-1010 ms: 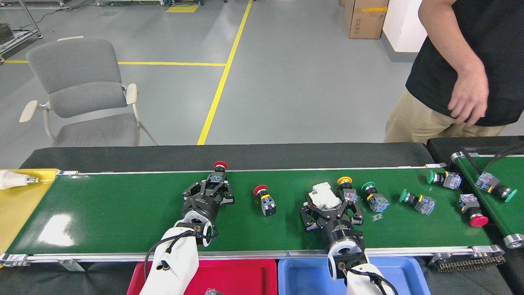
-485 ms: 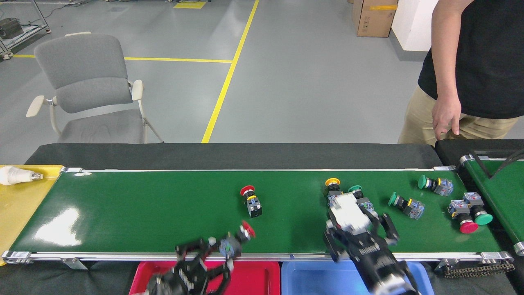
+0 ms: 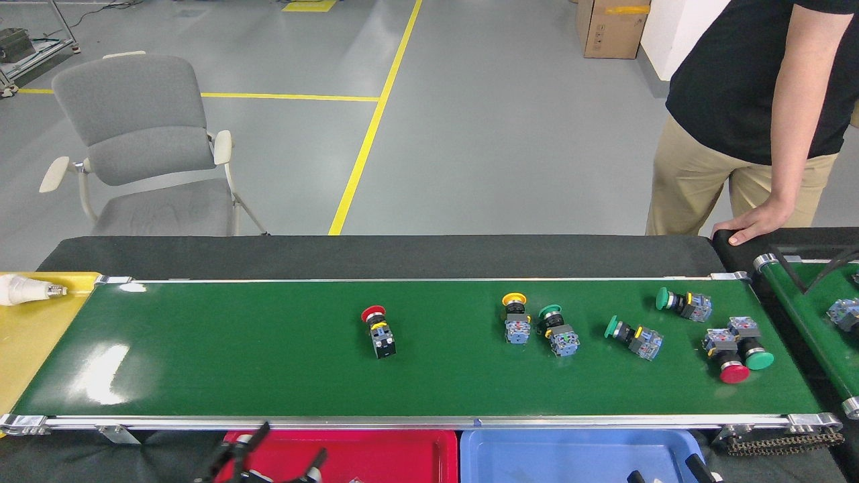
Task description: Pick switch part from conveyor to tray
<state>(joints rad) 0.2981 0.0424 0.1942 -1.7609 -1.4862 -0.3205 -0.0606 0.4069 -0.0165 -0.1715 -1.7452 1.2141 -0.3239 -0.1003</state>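
Observation:
The conveyor runs across the head view with several switch parts lying on it. A red-capped one lies mid-belt. To its right lie a yellow-capped one, green-capped ones, and a red and green pair. Below the belt's near rail are a red tray and a blue tray. Only the dark finger ends of my left gripper show over the red tray. My right gripper barely shows at the blue tray's bottom edge. Neither holds anything.
A person stands at the far right with a hand on the black table edge. A second green belt at the right carries another part. A white bulb lies on a yellow surface at the left. A grey chair stands beyond.
Both arms have pulled back off the belt to the trays at the bottom edge, taking the red-capped part and the white part with them. The parts on the belt have drifted left. The person's hand now rests on the table edge.

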